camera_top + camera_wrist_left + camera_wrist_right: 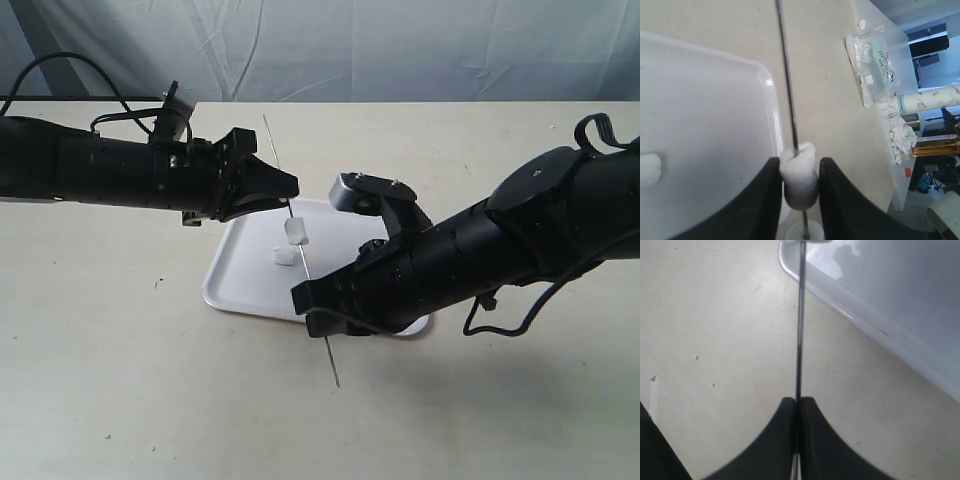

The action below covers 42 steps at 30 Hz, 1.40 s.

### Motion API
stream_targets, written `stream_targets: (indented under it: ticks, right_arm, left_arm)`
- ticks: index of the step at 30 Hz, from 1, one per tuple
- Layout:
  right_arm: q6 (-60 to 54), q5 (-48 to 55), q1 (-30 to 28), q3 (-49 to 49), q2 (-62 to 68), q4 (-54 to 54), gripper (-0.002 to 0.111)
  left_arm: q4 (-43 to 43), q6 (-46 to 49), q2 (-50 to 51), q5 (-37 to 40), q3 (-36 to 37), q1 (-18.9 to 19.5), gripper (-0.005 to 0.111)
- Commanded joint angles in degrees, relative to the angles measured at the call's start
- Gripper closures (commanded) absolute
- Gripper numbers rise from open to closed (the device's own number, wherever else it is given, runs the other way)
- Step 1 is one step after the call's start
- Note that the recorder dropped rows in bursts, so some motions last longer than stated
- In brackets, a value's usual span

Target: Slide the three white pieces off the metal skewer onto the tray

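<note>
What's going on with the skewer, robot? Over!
Right gripper shut on metal skewer. Left gripper pinching one white piece. Another piece on tray. Nothing in the way.

In the exterior view the right arm point(480, 250) covers the tray point(235, 275) at its lower right corner and the metal skewer point(270, 140) near the frame's centre. The left hand point(290, 195) hides the white piece it pinches.

In the left wrist view that white piece point(799, 172) swallows part of the skewer. A second piece point(647, 170) is cut by the frame edge, and a third piece point(805, 232) is blurred and cut off. The print on the plastic bag point(875, 55) is too small to read.
</note>
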Motion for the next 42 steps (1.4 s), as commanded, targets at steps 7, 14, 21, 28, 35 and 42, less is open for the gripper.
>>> stream_targets:
  ticks: [7, 14, 21, 28, 35, 42]
  right_arm:
    - [-0.7, -0.2, 0.1, -0.3, 0.2, -0.3, 0.109]
    - [-0.7, -0.4, 0.1, -0.3, 0.2, -0.3, 0.109]
    - [-0.7, 0.2, 0.1, -0.3, 0.2, -0.4, 0.109]
    - [-0.4, 1.7, 0.1, -0.3, 0.2, -2.8, 0.109]
    - [3.2, 5.2, 0.1, -0.3, 0.2, -7.5, 0.109]
    - [16.3, 10.1, 0.1, -0.3, 0.2, -21.6, 0.109]
  left_arm:
    - [-0.5, 0.2, 0.1, 0.6, -0.2, -0.3, 0.081]
    - [-0.5, 0.2, 0.1, 0.6, -0.2, -0.3, 0.085]
    - [-0.5, 0.9, 0.1, 0.6, -0.2, -0.3, 0.086]
    - [-0.5, 0.9, 0.1, -1.4, -0.2, -0.3, 0.086]
    - [-0.5, 0.9, 0.1, -7.2, -0.2, -0.3, 0.086]
    - [-0.5, 0.7, 0.1, -9.7, -1.7, -0.3, 0.086]
